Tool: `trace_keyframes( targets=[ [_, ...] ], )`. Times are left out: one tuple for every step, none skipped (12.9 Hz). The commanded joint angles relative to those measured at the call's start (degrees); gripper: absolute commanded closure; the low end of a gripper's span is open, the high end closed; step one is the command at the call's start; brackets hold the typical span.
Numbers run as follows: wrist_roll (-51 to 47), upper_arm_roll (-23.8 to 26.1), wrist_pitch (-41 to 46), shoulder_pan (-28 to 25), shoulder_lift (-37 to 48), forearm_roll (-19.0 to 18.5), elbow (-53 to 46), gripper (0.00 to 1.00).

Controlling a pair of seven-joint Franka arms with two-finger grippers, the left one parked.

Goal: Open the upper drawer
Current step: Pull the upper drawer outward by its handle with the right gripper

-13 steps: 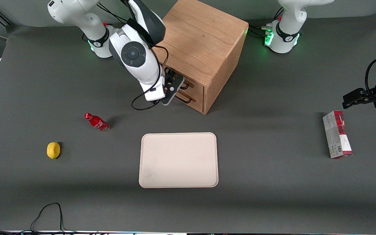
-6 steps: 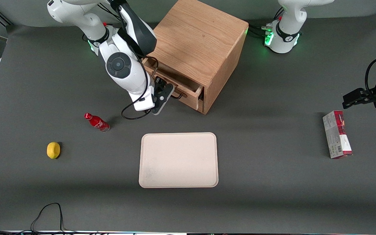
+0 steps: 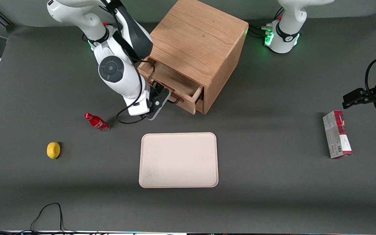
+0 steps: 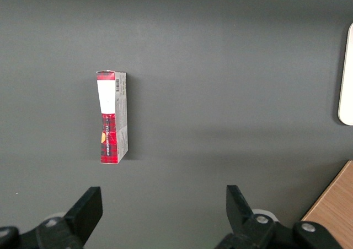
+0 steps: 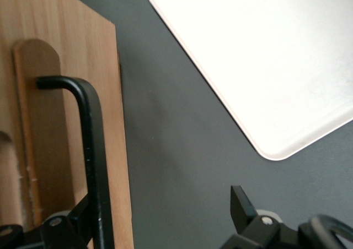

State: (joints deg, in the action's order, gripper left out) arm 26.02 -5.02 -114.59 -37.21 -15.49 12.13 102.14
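Gripper (image 3: 165, 98) at drawer (image 3: 171, 81) front, fingers spread around black handle (image 5: 91, 150), not clamped. Drawer partly out of cabinet (image 3: 197, 45). Pull straight along slide, keep handle hooked, avoid tray (image 3: 178, 160).

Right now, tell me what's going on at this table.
The right arm's end effector is at the black handle of the cabinet's upper drawer, which stands partly pulled out of the wooden cabinet. Nearer the front camera lie a pale tray, a red bottle and a lemon, all untouched.
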Motion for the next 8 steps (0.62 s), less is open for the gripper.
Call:
trace_keyframes(
  targets=[
    [1.5,-0.1,2.3,0.3,-2.7,0.7,-4.5,0.0],
    [1.6,-0.1,2.3,0.6,-2.8,0.6,-4.7,0.0],
    [1.9,-0.1,2.3,1.5,-3.0,0.4,-5.0,0.0],
    [3.5,-0.1,2.3,2.2,-3.6,0.5,-5.4,0.0],
    [4.6,-0.1,2.4,3.2,-3.7,0.5,-5.6,0.0],
    [4.7,-0.1,2.4,3.7,-4.0,0.5,-5.7,0.0],
    [4.7,-0.1,2.3,4.0,-4.1,0.5,-5.7,0.0],
    [4.7,-0.2,2.3,4.1,-4.4,0.6,-5.7,0.0]
  ],
)
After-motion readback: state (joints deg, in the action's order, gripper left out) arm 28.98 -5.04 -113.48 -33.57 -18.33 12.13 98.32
